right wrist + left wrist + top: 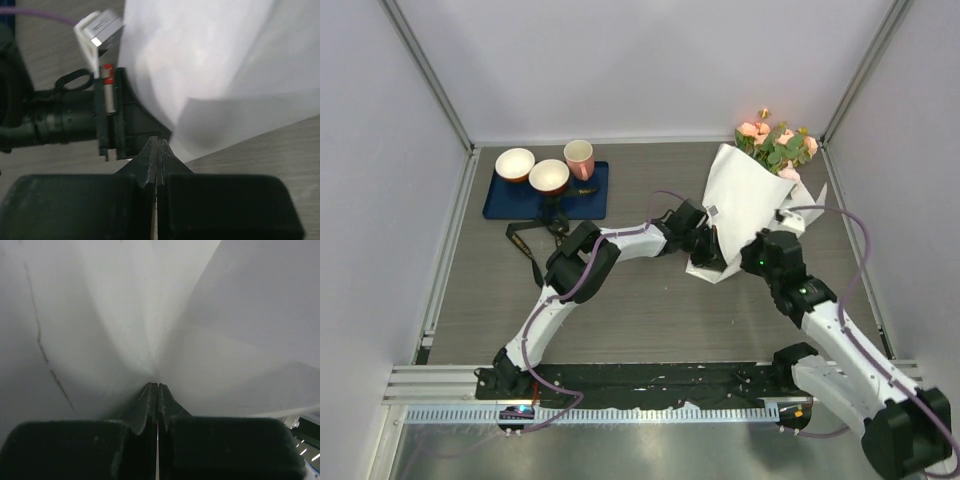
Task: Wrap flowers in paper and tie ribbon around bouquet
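My left end effector [157, 386] pinched a fold of the paper [100, 315], mid-frame. My right end effector [157, 141] sat closed by its edge.

Two matching robot arms. The left arm [548, 318], at lower left of the overhead frame, and the right arm [850, 350], at lower right, have smooth white tubular links joined by bulky, rounded black joints [582, 265]. A thin purple-grey cable [665, 195] loops along each arm. Small green lights [810, 290] glow on the right arm. The left gripper [708, 252] and right gripper [752, 262] are matt black. Up close, the fingers [145, 405] are black wedges with ridged inner faces. At centre left of the right wrist view, the left gripper's body bears a small red mark [106, 74] below a white boxy piece [99, 30].
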Available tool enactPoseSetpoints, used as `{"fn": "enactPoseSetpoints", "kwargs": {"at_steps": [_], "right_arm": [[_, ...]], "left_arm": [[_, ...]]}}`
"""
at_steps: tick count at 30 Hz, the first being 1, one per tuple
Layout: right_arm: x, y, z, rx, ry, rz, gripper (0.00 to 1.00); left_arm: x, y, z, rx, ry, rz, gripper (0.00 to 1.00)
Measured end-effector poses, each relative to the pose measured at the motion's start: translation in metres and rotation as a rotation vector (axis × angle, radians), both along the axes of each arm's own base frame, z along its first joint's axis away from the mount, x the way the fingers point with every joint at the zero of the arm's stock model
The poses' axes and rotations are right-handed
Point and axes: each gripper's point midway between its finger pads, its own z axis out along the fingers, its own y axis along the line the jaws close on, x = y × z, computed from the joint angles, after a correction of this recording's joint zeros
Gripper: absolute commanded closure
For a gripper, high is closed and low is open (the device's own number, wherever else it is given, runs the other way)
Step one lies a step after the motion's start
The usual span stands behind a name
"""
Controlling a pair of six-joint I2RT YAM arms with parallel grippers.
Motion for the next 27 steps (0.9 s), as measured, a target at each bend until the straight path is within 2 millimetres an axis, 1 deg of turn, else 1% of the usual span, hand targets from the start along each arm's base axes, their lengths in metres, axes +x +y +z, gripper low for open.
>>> {"fn": "enactPoseSetpoints", "kwargs": {"at_steps": [3,5,7,10,11,13,14,15,16,18,19,21,22,24,25,26,27], "right_arm": [[0.010,0.044,0.000,-0.068,0.047,0.184,1.00],[0.020,0.068,0.000,-0.102,0.076,0.281,1.00],[0.033,0.083,-0.002,-0.124,0.093,0.337,1.00],[0.038,0.089,-0.009,-0.134,0.116,0.367,1.00],[0.038,0.088,-0.010,-0.133,0.126,0.359,0.95],[0.034,0.082,-0.007,-0.117,0.151,0.306,0.61],[0.031,0.079,-0.003,-0.096,0.151,0.272,0.47],[0.026,0.072,0.003,-0.064,0.155,0.216,0.32],[0.019,0.065,0.011,-0.034,0.151,0.161,0.27],[0.005,0.046,0.031,0.054,0.107,0.045,0.22],[-0.001,0.035,0.038,0.103,0.082,-0.007,0.20],[-0.013,0.008,0.036,0.185,0.049,-0.123,0.18],[-0.021,-0.009,0.025,0.215,0.051,-0.198,0.18],[-0.035,-0.033,0.004,0.263,0.064,-0.307,0.17],[-0.042,-0.044,-0.012,0.283,0.090,-0.365,0.16],[-0.051,-0.050,-0.032,0.302,0.131,-0.405,0.16],[-0.057,-0.052,-0.047,0.316,0.168,-0.429,0.15]], "left_arm": [[0.000,0.000,0.000,0.000,0.000,0.001,1.00],[0.000,0.001,0.000,-0.004,-0.005,0.001,1.00],[0.000,0.001,-0.001,-0.010,-0.014,0.005,1.00],[0.001,0.002,0.000,-0.019,-0.029,0.011,1.00],[0.001,0.002,0.000,-0.022,-0.032,0.014,1.00],[0.001,0.002,0.000,-0.026,-0.035,0.014,1.00],[0.001,0.002,0.000,-0.027,-0.035,0.014,1.00],[0.001,0.002,0.000,-0.028,-0.034,0.014,1.00],[0.001,0.002,0.000,-0.028,-0.033,0.015,1.00],[0.001,0.001,0.000,-0.028,-0.029,0.018,1.00],[0.001,0.001,0.000,-0.027,-0.027,0.019,1.00],[0.001,0.001,0.000,-0.027,-0.025,0.021,1.00],[0.001,0.001,0.000,-0.027,-0.023,0.022,1.00],[0.001,0.001,0.000,-0.027,-0.020,0.023,1.00],[0.001,0.001,0.000,-0.027,-0.020,0.023,1.00],[0.001,0.001,0.000,-0.026,-0.020,0.022,1.00],[0.001,0.001,0.000,-0.026,-0.020,0.023,1.00]]}}
